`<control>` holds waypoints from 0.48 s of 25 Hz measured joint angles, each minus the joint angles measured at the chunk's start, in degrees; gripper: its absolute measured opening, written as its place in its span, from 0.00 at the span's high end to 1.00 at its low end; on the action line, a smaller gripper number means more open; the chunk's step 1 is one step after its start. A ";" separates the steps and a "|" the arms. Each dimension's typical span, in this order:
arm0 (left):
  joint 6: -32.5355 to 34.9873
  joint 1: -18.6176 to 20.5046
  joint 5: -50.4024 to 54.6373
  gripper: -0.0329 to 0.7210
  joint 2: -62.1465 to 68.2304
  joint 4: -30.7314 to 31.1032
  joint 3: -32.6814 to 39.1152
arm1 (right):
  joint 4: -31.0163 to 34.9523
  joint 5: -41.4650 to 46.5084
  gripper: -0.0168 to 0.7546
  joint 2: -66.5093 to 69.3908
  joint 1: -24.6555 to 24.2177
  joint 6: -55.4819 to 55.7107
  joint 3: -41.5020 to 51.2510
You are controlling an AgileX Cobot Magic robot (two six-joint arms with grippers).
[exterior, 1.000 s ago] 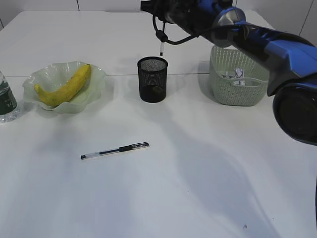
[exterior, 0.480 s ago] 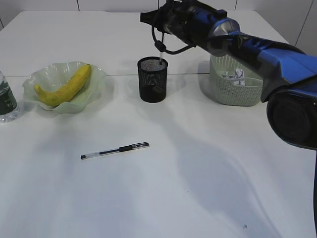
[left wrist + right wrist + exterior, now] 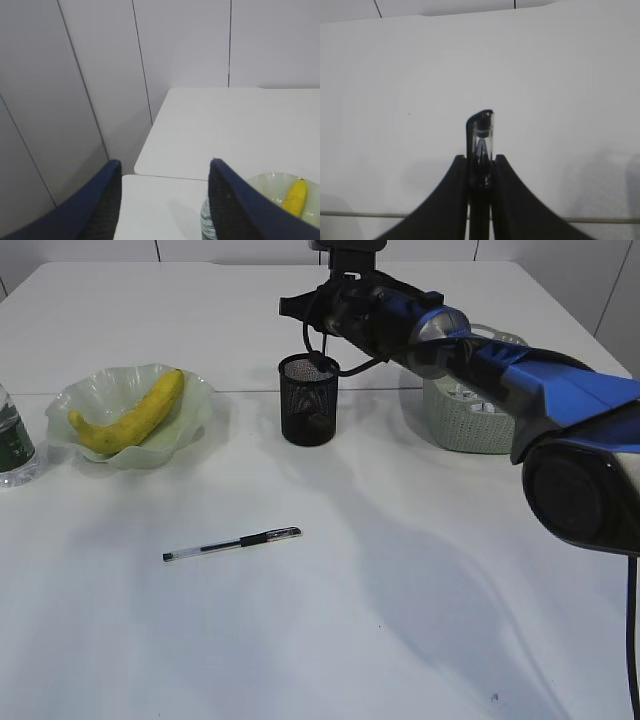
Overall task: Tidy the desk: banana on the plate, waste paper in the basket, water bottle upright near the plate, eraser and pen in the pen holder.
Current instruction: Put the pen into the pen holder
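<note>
Your right gripper (image 3: 318,340) is hovering just above the pen holder (image 3: 308,400), its fingers (image 3: 502,172) closing tightly on a pen (image 3: 481,145) with a clear barrel and dark clip. In the exterior view the pen is hanging below the fingers with its lower end dipping into the holder's mouth, so this pen is looking nearly placed, though you are not yet letting go of it.

Your left gripper (image 3: 165,200) is waiting off to the far side with its fingers (image 3: 227,200) standing apart and holding nothing; the water bottle (image 3: 210,225) is standing upright well ahead of them and far lower, beside the plate (image 3: 270,182).

The banana (image 3: 135,415) is lying in the plate, well away from the right fingers. Crumpled paper (image 3: 470,392) is showing inside the basket (image 3: 470,415), on the far side of your right arm. A small shape inside the holder may be the eraser, but you cannot tell.

One job is remaining: a second pen (image 3: 232,543) is lying on the table (image 3: 400,620), well clear of both grippers.
</note>
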 joint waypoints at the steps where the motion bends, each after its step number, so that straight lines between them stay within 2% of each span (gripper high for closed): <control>1: 0.00 0.00 0.00 0.44 0.00 0.00 0.00 | 0.00 0.00 0.87 0.27 0.00 0.05 0.00; 12: 0.00 0.00 0.00 0.44 0.00 0.00 0.00 | 0.00 -0.92 0.87 0.60 0.00 0.05 0.00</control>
